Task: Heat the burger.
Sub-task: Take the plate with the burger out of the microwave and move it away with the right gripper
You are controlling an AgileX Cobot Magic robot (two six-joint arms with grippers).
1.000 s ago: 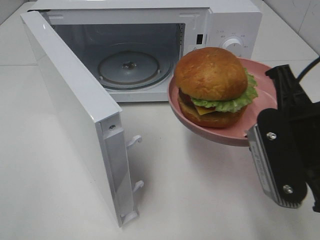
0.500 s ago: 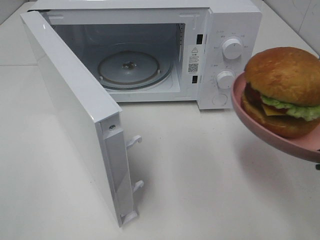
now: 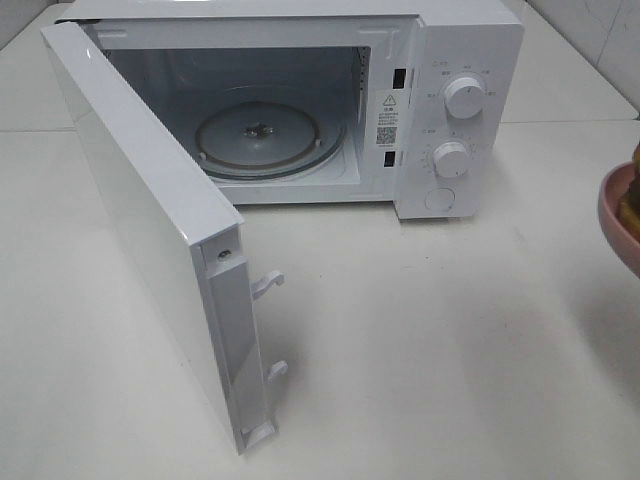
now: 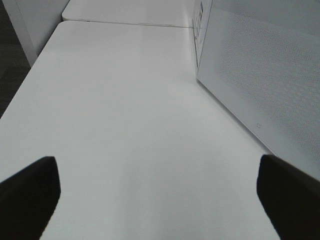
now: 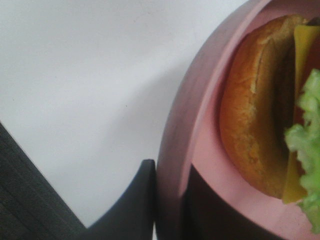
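The right gripper point(image 5: 170, 200) has its jaws pinched narrow on the rim of the pink plate point(image 5: 180, 125), one finger under the outer wall and the other inside the dish. The burger point(image 5: 265, 110) sits on that plate just beyond the inner finger, its bottom bun nearest the jaws, then cheese and lettuce further out. In the high view only a sliver of the plate point(image 3: 617, 215) shows at the right edge, well apart from the microwave point(image 3: 440, 100), whose door point(image 3: 150, 220) stands open over the glass turntable point(image 3: 265, 135).

The left gripper point(image 4: 157, 192) has its jaws spread wide with nothing between them, only bare table point(image 4: 125, 125) ahead and the door's outer face off to one side.

The burger is probably light but loose: stacked layers under a glossy, rounded bun would likely shift or slide if squeezed or tipped. The plate looks stiff and smooth, so its rim seems the sensible hold, though a pinch at one edge leaves the load hanging out from the jaws, so the plate should be kept level
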